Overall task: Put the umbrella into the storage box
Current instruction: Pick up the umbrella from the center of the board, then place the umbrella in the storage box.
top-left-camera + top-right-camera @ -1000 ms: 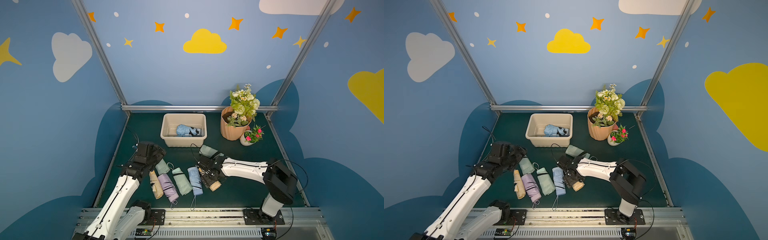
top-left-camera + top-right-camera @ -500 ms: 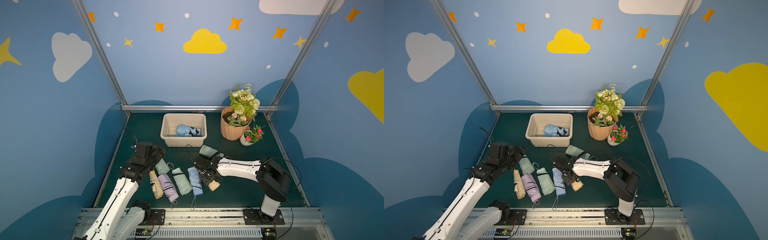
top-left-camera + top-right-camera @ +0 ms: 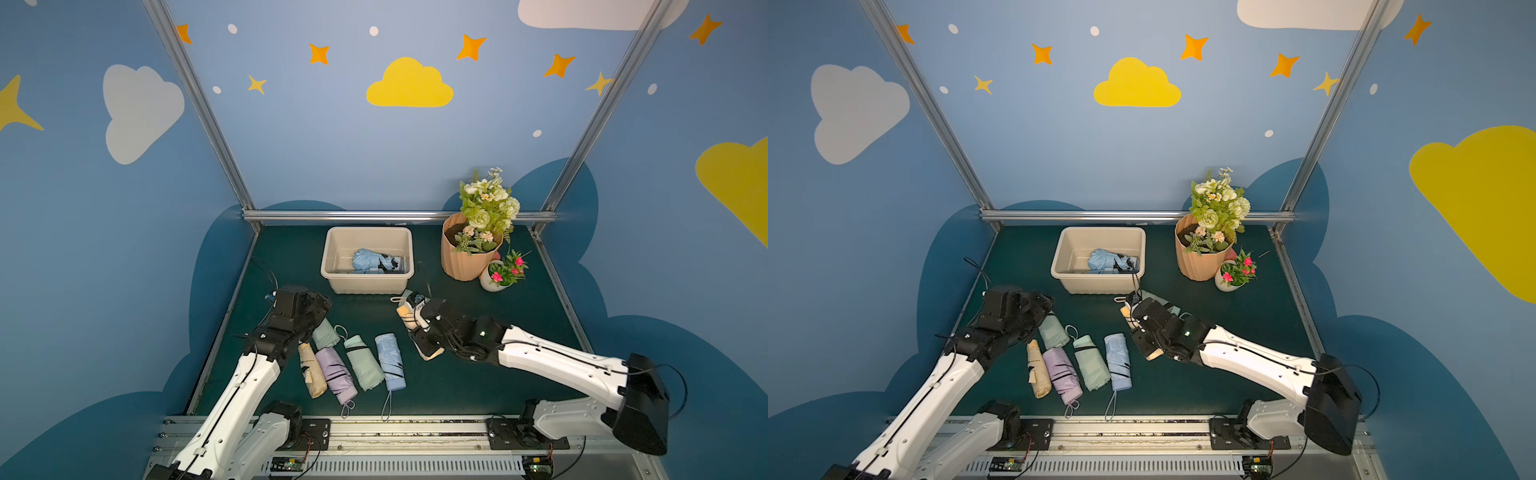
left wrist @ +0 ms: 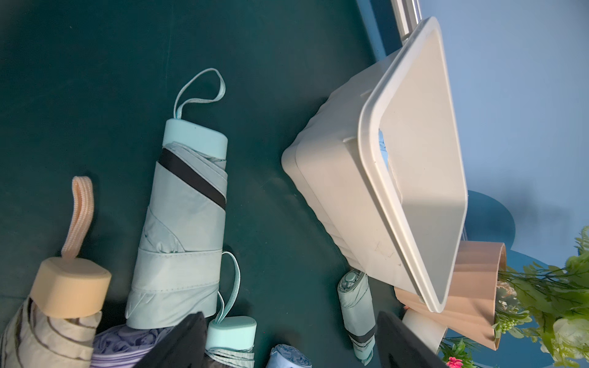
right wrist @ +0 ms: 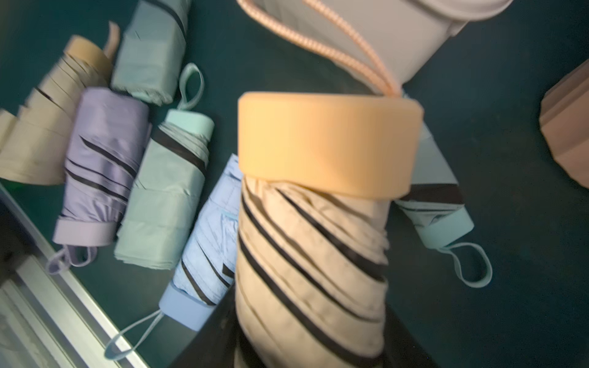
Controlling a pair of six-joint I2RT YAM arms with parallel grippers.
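Note:
My right gripper (image 3: 424, 332) is shut on a beige black-striped umbrella (image 5: 312, 242) with an orange cap (image 5: 328, 143), held off the mat just in front of the storage box (image 3: 365, 230). The cream storage box (image 3: 1100, 230) has a light blue umbrella (image 3: 374, 261) lying in it. My left gripper (image 3: 316, 309) hangs open over the far end of a row of several folded umbrellas (image 3: 363, 361). In the left wrist view its fingers (image 4: 178, 344) are spread with nothing between them. A mint umbrella (image 5: 436, 191) lies under the held one.
A ribbed peach flower pot (image 3: 469, 257) and a small white pot (image 3: 494, 284) of pink flowers stand right of the box. The metal rail (image 3: 374, 424) runs along the front edge. Blue walls close in the back and both sides.
The right gripper has shut on the beige umbrella and raised it off the mat, toward the box. The left arm has stayed put.

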